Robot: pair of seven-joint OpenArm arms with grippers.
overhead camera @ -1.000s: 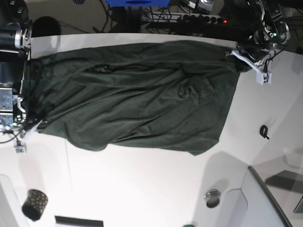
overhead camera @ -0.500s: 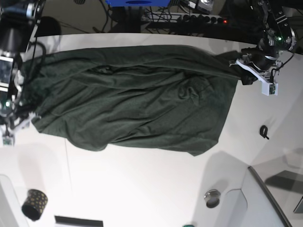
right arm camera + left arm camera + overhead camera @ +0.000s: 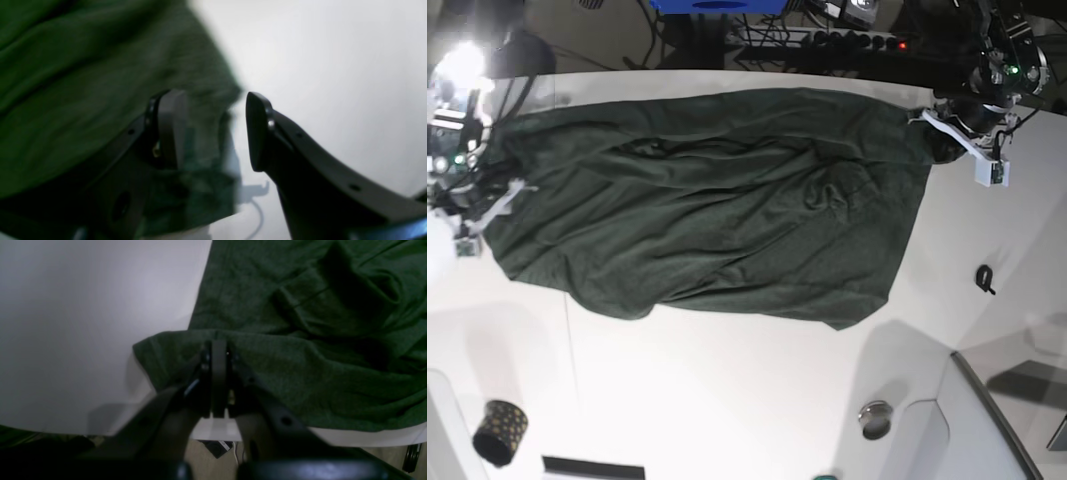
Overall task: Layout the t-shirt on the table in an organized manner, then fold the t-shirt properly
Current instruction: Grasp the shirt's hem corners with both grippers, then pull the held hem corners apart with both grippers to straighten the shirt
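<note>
Left wrist view, writing: none readable.
Left wrist view, shirt: the large dark green short-sleeved t-shirt of soft plain fabric [image 3: 300, 350] lies rumpled, with deep folds up and to the right of the left hand [image 3: 218, 355]; one edge sits just in front of the fingertips.
Left wrist view, hand: black fingers pressed together, pinching that folded edge of the t-shirt.
Left wrist view, desk: the glossy white desk [image 3: 83, 323] spreads bare to the hand's left; its edge runs below the hand.
Right wrist view, writing: none readable; the picture is blurred.
Right wrist view, shirt: green cloth fills the side left of the right hand [image 3: 213, 130], and a corner hangs between its fingers.
Right wrist view, hand: fingers stand apart, one over cloth, one over white desk; nothing gripped.
Base view, writing: none readable.
Base view, shirt: spread wide across the far half of the desk, wrinkled, between the two hands.
Base view, arms: left arm reaches down at the shirt's far corner; right hand sits at the opposite end.
</note>
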